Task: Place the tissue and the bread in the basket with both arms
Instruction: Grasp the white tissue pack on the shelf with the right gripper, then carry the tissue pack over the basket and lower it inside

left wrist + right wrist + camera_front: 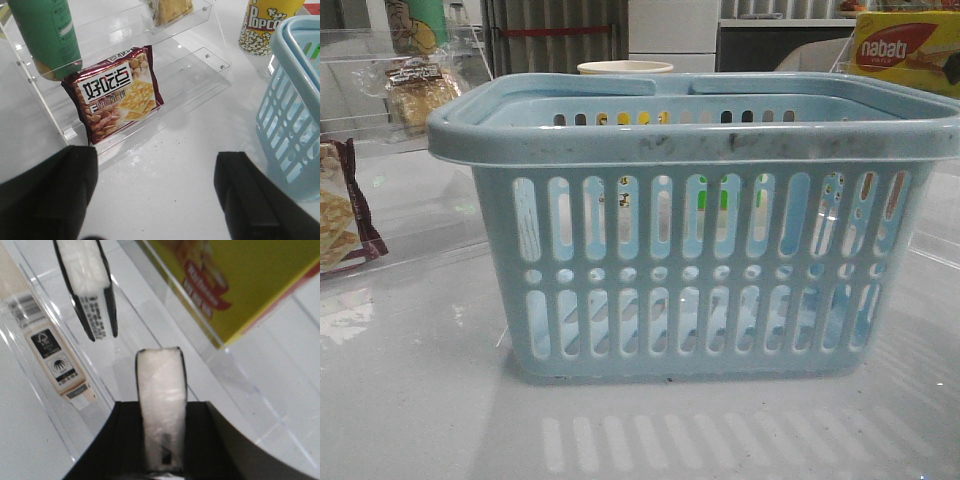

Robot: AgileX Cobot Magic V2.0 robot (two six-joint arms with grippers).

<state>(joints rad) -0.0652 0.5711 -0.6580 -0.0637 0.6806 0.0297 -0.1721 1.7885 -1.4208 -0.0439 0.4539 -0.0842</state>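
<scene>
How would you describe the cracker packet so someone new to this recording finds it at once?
Start from the big light-blue basket mid-table, then look to its left at the clear acrylic shelf. On the shelf's lowest step a flat cracker packet leans back. Its maroon edges, white label with bold characters and pictured square crackers and nuts set it apart from the green bottle beside it and the bagged bread higher up.

A yellow box [908,50] at the far right of the front view carries a red oval with "nabati" in white letters. In the left wrist view, a yellow tub [263,25] printed with popcorn reads "Popco", its last letters cut off behind the basket rim. The maroon-edged cracker packet [116,95] on the clear shelf bears large Chinese characters on a white panel. In the right wrist view, a cream carton [35,335] shows a barcode and small logo marks, too blurred to read.
</scene>
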